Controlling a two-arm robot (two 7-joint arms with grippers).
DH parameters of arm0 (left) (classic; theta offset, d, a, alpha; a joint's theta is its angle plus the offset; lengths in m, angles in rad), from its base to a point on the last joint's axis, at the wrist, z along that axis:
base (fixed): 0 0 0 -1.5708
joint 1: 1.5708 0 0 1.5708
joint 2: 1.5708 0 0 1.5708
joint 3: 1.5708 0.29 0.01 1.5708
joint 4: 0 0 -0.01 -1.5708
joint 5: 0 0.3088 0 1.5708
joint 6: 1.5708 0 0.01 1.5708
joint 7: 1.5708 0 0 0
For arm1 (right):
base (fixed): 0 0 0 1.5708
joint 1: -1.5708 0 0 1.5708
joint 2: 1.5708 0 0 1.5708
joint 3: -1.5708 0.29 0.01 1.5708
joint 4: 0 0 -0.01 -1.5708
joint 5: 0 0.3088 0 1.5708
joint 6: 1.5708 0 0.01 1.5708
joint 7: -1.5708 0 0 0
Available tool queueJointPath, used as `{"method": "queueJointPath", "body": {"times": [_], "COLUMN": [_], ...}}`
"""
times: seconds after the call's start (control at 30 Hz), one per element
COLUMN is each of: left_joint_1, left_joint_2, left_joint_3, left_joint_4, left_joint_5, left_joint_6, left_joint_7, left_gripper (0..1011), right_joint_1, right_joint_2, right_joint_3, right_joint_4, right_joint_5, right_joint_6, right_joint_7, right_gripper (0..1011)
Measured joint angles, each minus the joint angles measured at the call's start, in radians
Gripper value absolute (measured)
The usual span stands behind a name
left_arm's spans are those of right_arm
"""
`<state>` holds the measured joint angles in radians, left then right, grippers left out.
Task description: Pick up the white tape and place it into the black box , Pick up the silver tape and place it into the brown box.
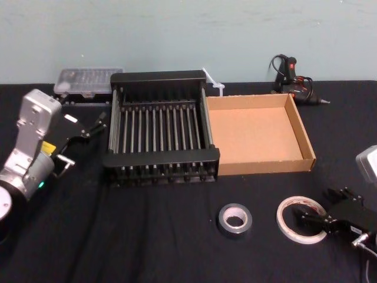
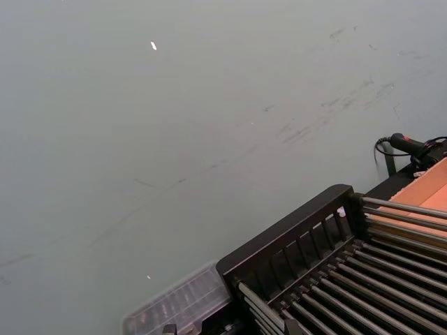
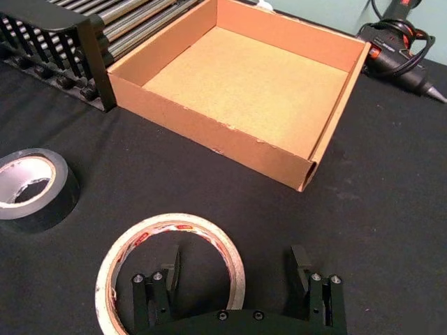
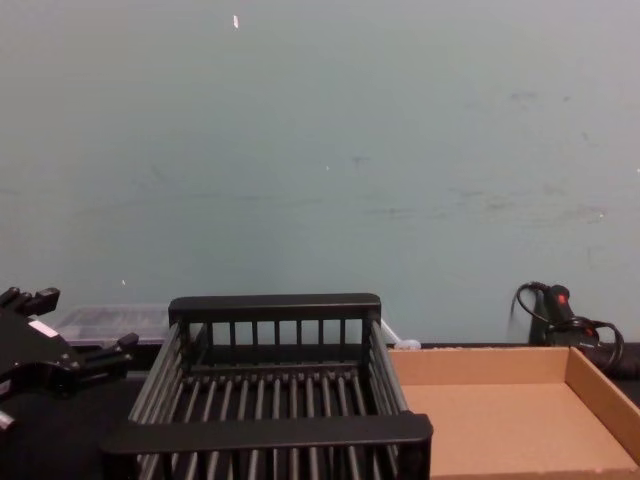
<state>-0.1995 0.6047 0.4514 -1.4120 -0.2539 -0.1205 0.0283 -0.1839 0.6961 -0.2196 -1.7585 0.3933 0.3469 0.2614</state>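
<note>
- Head view: left gripper (image 1: pixel 88 125) hangs beside the black slatted plastic crate (image 1: pixel 159 158), fingers spread, holding nothing.
- Small, thick dark silvery-grey tape roll (image 1: pixel 235 219) lies on the black worktop (image 1: pixel 147 236); a low carry toward the crate could knock it.
- Right gripper (image 3: pixel 234 269), fingers released, straddles the wall of the thin whitish tape ring (image 3: pixel 122 248); a shallow pinch could tilt or drop it.

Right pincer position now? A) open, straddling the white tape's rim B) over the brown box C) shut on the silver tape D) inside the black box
A: the right pincer is open, with one finger inside the white tape ring and one outside it. The silver tape lies apart from it, and the left pincer is beside the black box.
</note>
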Motion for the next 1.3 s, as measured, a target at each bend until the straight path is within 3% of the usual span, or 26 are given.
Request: {"method": "queueJointPath", "body": {"times": [0.7, 1.3], "left_joint_1": [0.0, 0.0], "left_joint_2": [0.0, 0.0], "left_joint_3": [0.0, 0.0], "left_joint_4": [0.0, 0.0], "left_joint_5": [0.0, 0.0], "left_joint_6": [0.0, 0.0], "left_joint_7": [0.0, 0.0], "left_gripper": [1001, 1001], "right_joint_1": [-0.001, -0.001], "right_joint_2": [-0.043, -0.039], "right_joint_3": [0.025, 0.023], "right_joint_4": [0.015, 0.014], "right_joint_5": [-0.036, -0.034], "right_joint_6": [0.026, 0.024], "right_joint_7": [0.026, 0.024], "right_gripper": [1002, 1002]}}
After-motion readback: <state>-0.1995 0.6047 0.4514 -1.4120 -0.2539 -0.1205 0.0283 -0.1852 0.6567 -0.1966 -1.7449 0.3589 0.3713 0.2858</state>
